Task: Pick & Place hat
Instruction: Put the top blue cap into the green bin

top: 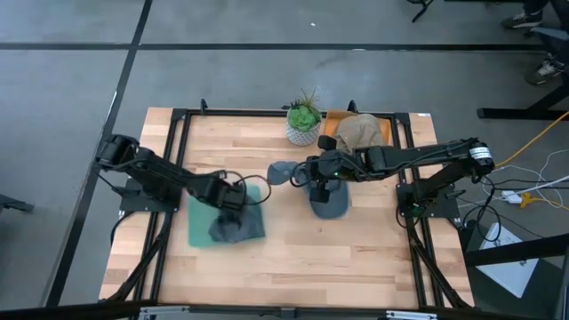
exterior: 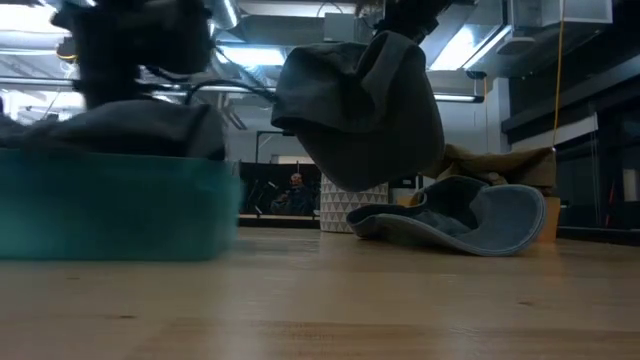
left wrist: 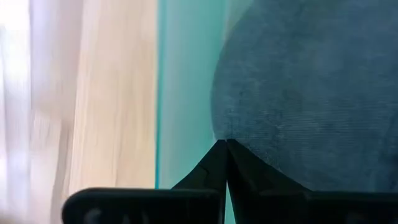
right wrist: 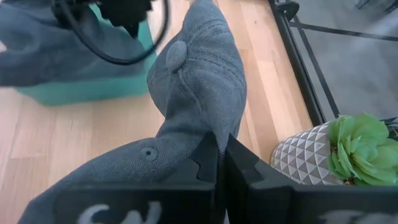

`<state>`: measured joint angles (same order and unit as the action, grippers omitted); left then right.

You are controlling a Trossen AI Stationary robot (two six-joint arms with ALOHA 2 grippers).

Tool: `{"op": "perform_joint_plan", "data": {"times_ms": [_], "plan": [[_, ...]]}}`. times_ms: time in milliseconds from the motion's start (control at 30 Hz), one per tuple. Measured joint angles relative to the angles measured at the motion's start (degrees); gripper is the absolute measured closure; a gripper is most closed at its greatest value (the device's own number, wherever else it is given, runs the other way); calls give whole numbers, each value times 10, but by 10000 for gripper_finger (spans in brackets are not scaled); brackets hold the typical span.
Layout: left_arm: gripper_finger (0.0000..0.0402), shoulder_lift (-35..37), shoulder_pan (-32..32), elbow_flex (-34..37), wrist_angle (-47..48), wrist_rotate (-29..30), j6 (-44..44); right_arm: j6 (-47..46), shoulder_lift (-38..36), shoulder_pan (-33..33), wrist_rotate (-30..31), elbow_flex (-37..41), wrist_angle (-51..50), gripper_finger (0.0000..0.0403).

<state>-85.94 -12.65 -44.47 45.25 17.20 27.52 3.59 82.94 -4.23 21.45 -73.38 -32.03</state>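
- Right now your right gripper (top: 313, 171) is hanging over the middle of the light wooden table (top: 356, 258), its fingers (right wrist: 208, 163) pressed together on the fabric of a grey-blue denim cap (right wrist: 199, 81).
- That cap is dangling clear of the tabletop in the low view (exterior: 365, 100), crumpled into a hanging bundle, with its button top showing in the right wrist view.
- You are seeing a second grey-blue cap (top: 329, 203) lying flat on the wood just near of the right gripper; in the low view (exterior: 470, 222) its brim is resting on the surface below the hanging one.
- Your left gripper (top: 233, 203) is sitting over the teal rectangular tray (top: 200, 224) on the left half of the table, jaws closed tip to tip.
- Its tips are meeting at the edge of a dark grey-blue cap (left wrist: 311, 87) lying in that tray; you cannot tell from these views whether any cloth is caught between them.
- At the far edge a small green succulent in a white patterned pot (top: 304, 123) is standing, and just right of it a tan cap (top: 360, 131) is lying on an orange tray (top: 336, 116).
- Behind the table, in the low view, a person (exterior: 296, 192) is showing far off in the room.
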Motion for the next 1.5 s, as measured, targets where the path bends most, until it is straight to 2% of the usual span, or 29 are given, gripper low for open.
{"op": "perform_joint_plan", "data": {"times_ms": [233, 433, 567, 700, 867, 1033, 1267, 1367, 1500], "plan": [[399, -16, 64, 0, -147, 3, -48, 2, -1, 0, 0, 0, -25, 395], [399, -34, 112, 1, -239, 9, -76, -1, -17, 0, 5, 0, -39, 395], [399, -24, 132, -3, -266, -3, -109, -4, -40, 0, 5, 0, -44, 395], [398, 16, 136, -24, -242, 4, -131, -21, -56, 0, 5, 0, -37, 395], [399, 92, 132, -56, -197, 51, -133, -21, -44, -1, 1, 0, 5, 395], [397, 194, 113, -79, -162, 111, -134, -3, -18, -1, -55, 0, 73, 395], [399, 327, 75, -83, -212, 202, -134, 14, 31, -1, -114, 0, 192, 395], [396, 355, 62, -84, -241, 214, -141, 21, 57, -1, -140, 0, 243, 395], [399, 364, 47, -84, -267, 221, -162, 42, 97, -1, -146, 0, 302, 395]]}}
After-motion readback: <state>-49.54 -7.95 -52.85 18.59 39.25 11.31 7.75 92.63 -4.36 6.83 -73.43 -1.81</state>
